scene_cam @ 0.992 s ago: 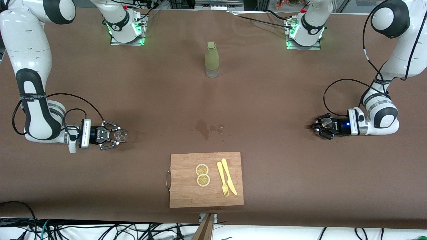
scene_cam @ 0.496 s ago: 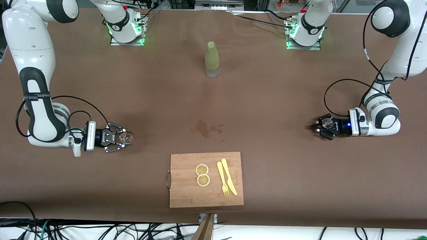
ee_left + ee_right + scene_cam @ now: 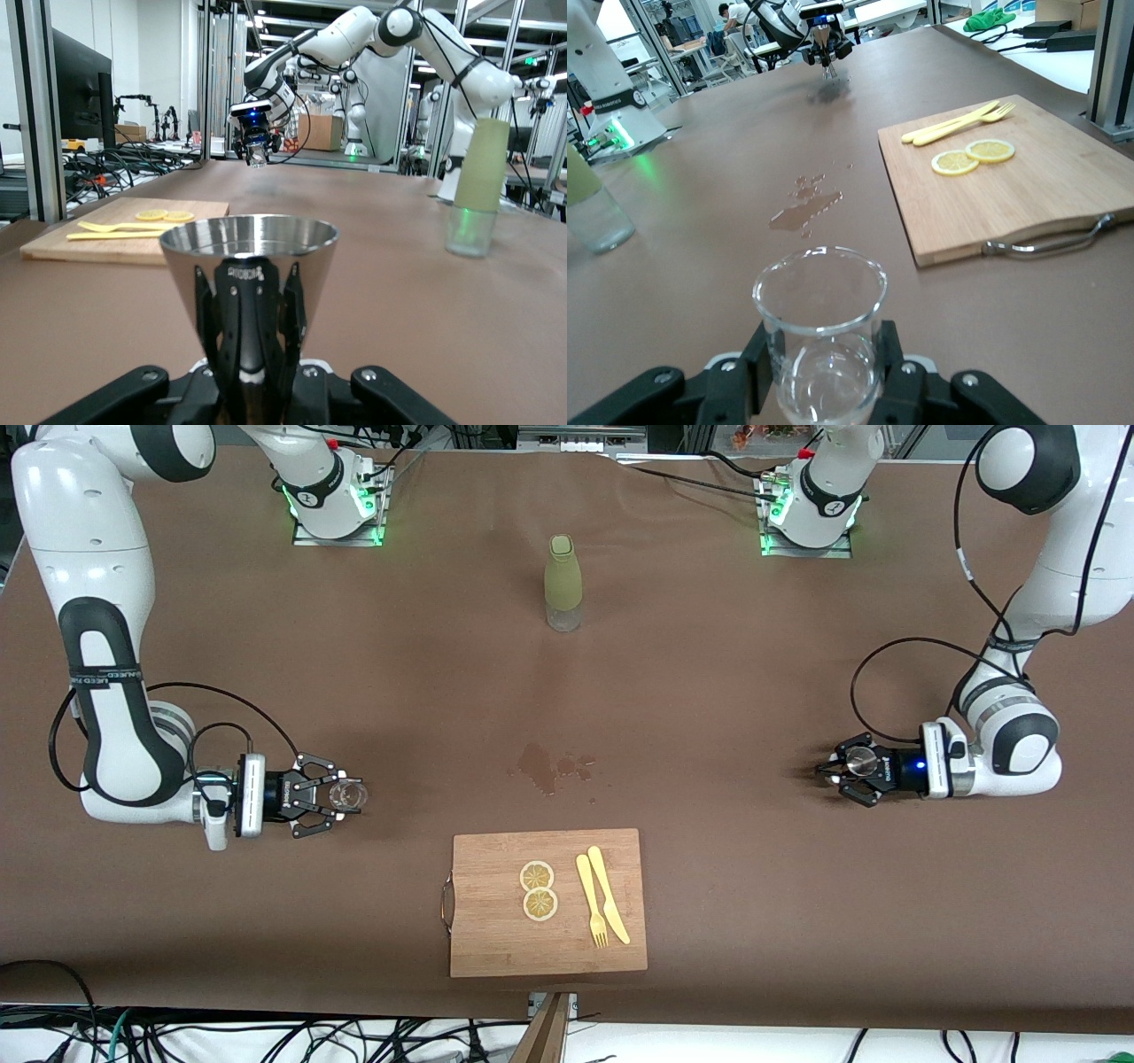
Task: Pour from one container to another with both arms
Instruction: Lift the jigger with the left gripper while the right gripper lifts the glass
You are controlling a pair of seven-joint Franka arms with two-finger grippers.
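My right gripper (image 3: 344,797) is shut on a clear glass beaker (image 3: 349,795), holding it upright low over the brown table at the right arm's end. The right wrist view shows the beaker (image 3: 821,319) clamped between the black fingers (image 3: 757,354); its contents cannot be made out. My left gripper (image 3: 840,764) is shut on a shiny steel cup (image 3: 858,759), low over the table at the left arm's end. The cup (image 3: 248,257) fills the middle of the left wrist view, above the left gripper (image 3: 252,363).
A bottle in a green sleeve (image 3: 563,583) stands mid-table near the bases. A wet stain (image 3: 547,766) marks the table's middle. Nearer the camera lies a wooden cutting board (image 3: 496,939) with two lemon slices (image 3: 538,890), a yellow fork (image 3: 592,914) and knife (image 3: 609,895).
The right gripper has carried the beaker toward the table's middle and a little nearer the camera. The left gripper has risen slightly with the steel cup.
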